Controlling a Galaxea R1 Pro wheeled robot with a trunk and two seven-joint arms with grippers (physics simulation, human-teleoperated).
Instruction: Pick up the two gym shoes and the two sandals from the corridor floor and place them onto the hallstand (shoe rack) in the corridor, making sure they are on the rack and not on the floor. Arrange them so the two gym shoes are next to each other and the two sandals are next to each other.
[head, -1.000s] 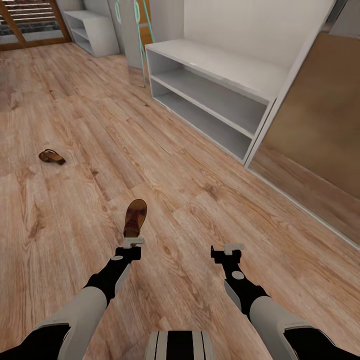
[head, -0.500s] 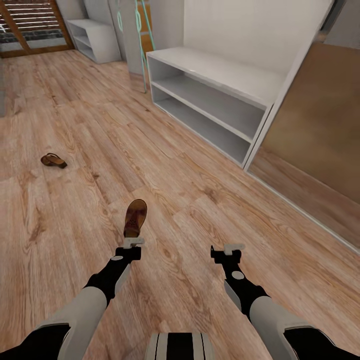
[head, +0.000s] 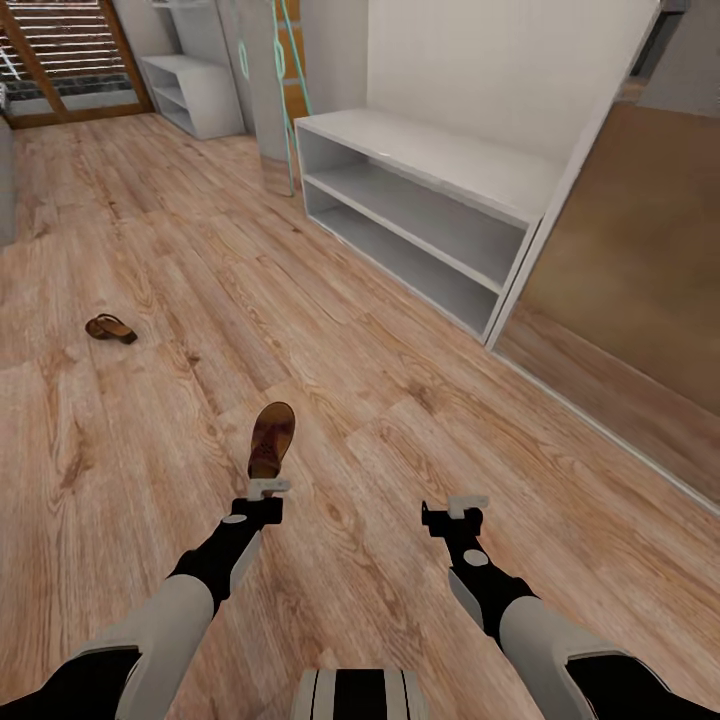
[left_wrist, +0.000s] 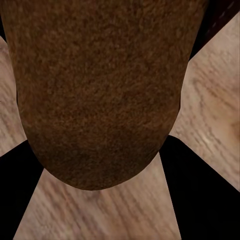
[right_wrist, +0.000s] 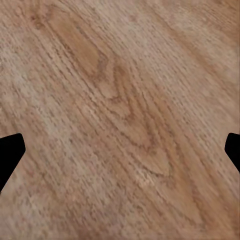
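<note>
The left gripper (head: 268, 489) holds one sandal (head: 272, 438) by its near end; the fingers are clamped on it. The sandal's long axis runs straight forward from the fingers, away from the robot, with its broad brown surface facing up toward the head camera. In the left wrist view the sandal (left_wrist: 100, 90) fills the space between the fingers, above the corridor floor (left_wrist: 210, 100).

The right gripper (head: 463, 508) carries nothing; its fingers are apart, over bare floor (right_wrist: 120, 120).

The hallstand (head: 440, 160) lies ahead and to the right, well apart from both grippers. Judged from this layout, the loaded left arm is the farther of the two from the rack.

Count:
- Sandals: two. One held, one on the floor (head: 110, 328) far to the left
- Gym shoes: none identifiable
- Hallstand levels: flat top plus two open shelves, all unoccupied
</note>
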